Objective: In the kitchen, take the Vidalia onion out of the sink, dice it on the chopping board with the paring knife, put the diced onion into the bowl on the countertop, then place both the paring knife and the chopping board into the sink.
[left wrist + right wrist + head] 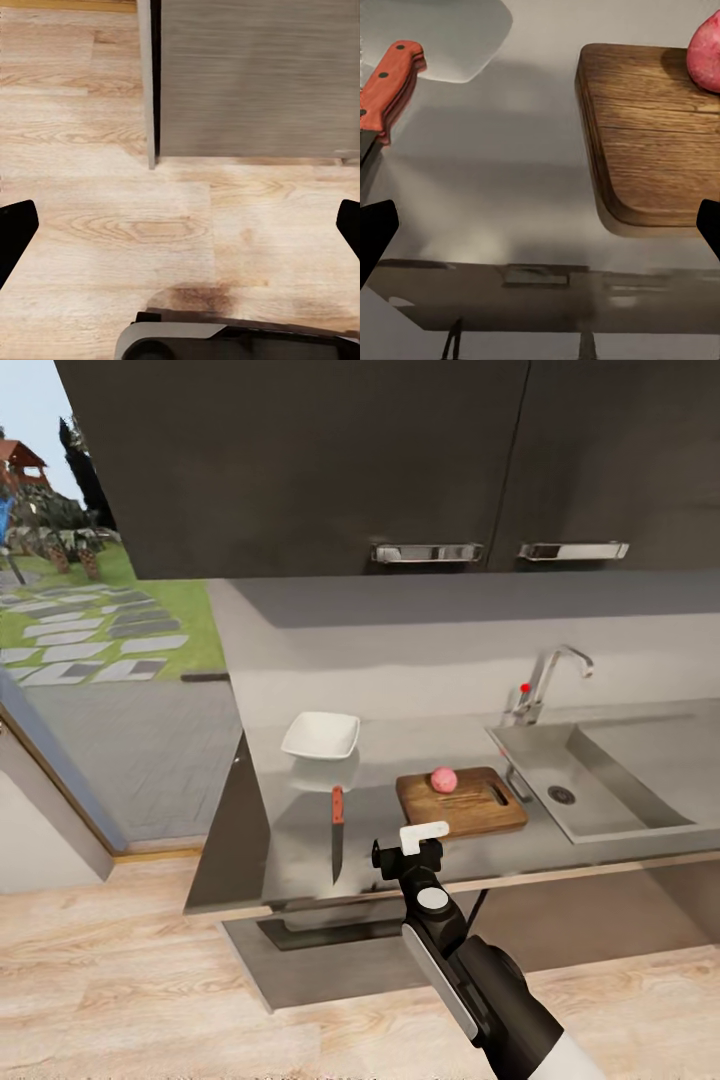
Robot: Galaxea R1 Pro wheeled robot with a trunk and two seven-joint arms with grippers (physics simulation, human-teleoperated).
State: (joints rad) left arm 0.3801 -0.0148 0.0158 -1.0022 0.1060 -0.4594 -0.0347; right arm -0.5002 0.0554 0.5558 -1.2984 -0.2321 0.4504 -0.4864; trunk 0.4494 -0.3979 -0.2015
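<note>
my right end effector point(408, 850) hangs over the front edge of the desk point(420, 755), its fingers spread wide with nothing between them; in the right wrist view the two dark fingertips point(375, 236) sit at the far sides of the picture, the bare grey top showing between. just beside it on one side lies the paring knife point(337, 832), red-orange handle toward the wall and dark blade pointing at the front edge. on the other side lies the chopping board point(470, 808), its rounded near corner close to my fingers, its slot handle toward the sink point(600, 785). the vidalia onion point(443, 779) rests whole on the board, near its back edge. beyond the knife stands the white bowl point(320, 735), empty. the chrome tap point(545, 680) with its red dot rises behind the sink. my left end effector point(180, 225) is also spread, pointing down at the wooden floor point(105, 225) beside a grey cabinet point(255, 75).
</note>
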